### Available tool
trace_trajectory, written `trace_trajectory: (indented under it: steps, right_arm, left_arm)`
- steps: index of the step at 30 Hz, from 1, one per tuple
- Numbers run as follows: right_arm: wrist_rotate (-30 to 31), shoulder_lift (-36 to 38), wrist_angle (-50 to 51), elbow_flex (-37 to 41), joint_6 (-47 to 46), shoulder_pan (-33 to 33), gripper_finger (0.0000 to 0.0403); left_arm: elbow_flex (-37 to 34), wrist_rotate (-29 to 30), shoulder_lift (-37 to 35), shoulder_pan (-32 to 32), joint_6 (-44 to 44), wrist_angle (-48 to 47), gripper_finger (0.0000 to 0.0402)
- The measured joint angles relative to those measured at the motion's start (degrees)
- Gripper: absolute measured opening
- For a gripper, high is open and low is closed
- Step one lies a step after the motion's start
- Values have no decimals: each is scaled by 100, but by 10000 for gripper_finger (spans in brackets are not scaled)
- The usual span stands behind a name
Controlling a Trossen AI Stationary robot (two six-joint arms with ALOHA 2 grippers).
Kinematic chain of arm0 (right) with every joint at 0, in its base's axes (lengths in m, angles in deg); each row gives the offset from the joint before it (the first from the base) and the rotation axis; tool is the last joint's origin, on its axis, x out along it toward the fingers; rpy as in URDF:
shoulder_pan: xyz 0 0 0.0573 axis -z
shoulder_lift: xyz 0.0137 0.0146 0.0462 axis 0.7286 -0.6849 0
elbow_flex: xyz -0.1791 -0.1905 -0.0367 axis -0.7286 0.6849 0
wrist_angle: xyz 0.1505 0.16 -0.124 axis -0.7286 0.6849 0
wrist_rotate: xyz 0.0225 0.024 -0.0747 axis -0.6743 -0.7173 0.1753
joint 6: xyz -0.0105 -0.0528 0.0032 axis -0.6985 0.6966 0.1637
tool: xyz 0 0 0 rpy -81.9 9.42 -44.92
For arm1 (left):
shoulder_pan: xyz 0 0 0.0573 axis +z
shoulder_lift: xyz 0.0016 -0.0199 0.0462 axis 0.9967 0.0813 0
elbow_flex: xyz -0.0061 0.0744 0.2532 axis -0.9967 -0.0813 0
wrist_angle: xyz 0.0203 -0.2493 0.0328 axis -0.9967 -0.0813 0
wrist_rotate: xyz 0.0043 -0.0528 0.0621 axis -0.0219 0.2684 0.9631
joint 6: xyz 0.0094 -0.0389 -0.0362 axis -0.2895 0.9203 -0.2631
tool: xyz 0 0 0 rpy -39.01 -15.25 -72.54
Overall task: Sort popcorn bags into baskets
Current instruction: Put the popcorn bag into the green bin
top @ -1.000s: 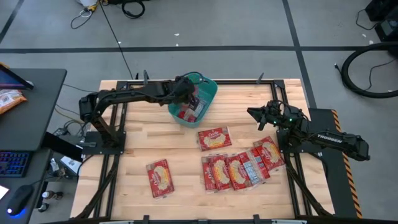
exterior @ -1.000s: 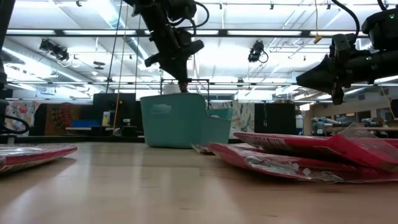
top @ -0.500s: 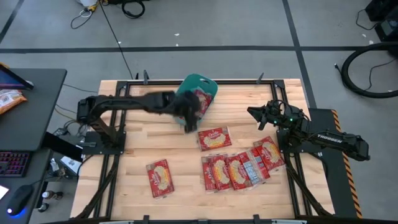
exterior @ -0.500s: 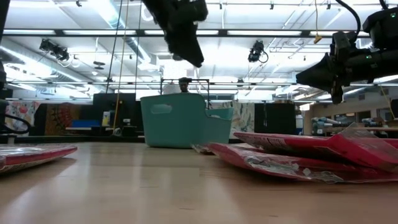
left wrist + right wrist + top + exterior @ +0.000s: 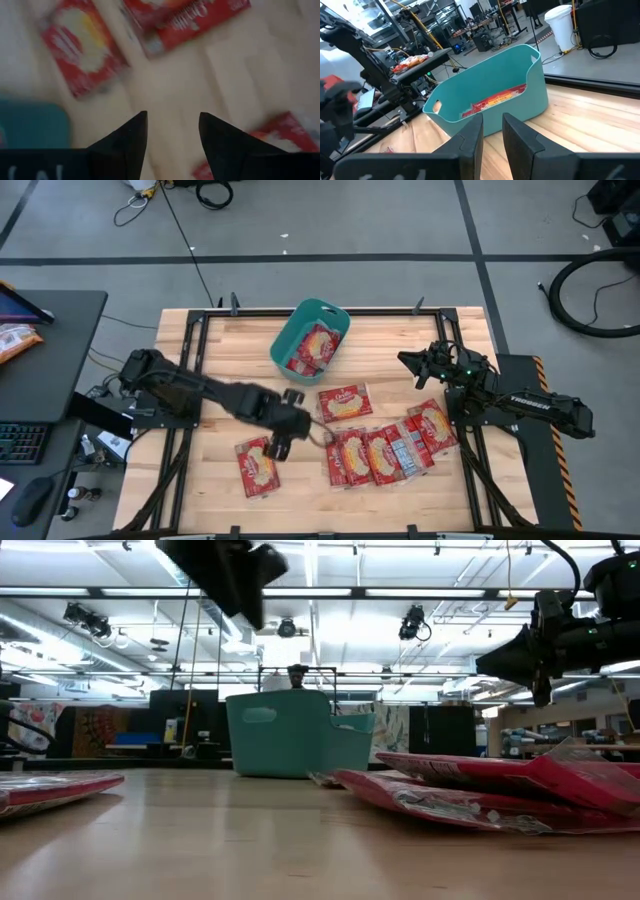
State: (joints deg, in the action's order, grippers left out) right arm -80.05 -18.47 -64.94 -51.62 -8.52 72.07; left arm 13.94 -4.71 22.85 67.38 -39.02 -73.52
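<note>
The teal basket stands near the table's far edge with red popcorn bags lying inside; the right wrist view shows it too. One bag lies flat mid-table. Several overlap in a row toward the near right. A lone bag lies near left. My left gripper hangs open and empty above that lone bag's far right corner, high over the table; its fingers stand apart. My right gripper waits open at the right, pointing at the basket.
A desk with a keyboard and an orange snack bag stands left of the table. The arm bases and frame rails flank both table sides. Bare wood lies between the basket and the lone bag.
My left gripper has moved away from above the basket and swung fast toward the table's near edge, ending above the lone bag at the near left. The bags in the basket now show uncovered.
</note>
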Motion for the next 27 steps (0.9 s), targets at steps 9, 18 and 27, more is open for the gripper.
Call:
trace_trajectory:
  steps: [9,18,27]
  right_arm:
    - [-18,-7,-31,0,0,-2,77]
    - [-13,-10,-9,2,0,-2,77]
    - [0,-17,-6,2,0,-2,77]
  left_arm:
    - [-726,-177,195,-1179,1474,-346,181]
    - [-1213,-91,217,-2279,1307,-318,181]
    - [-1333,244,707,-3021,1062,-330,181]
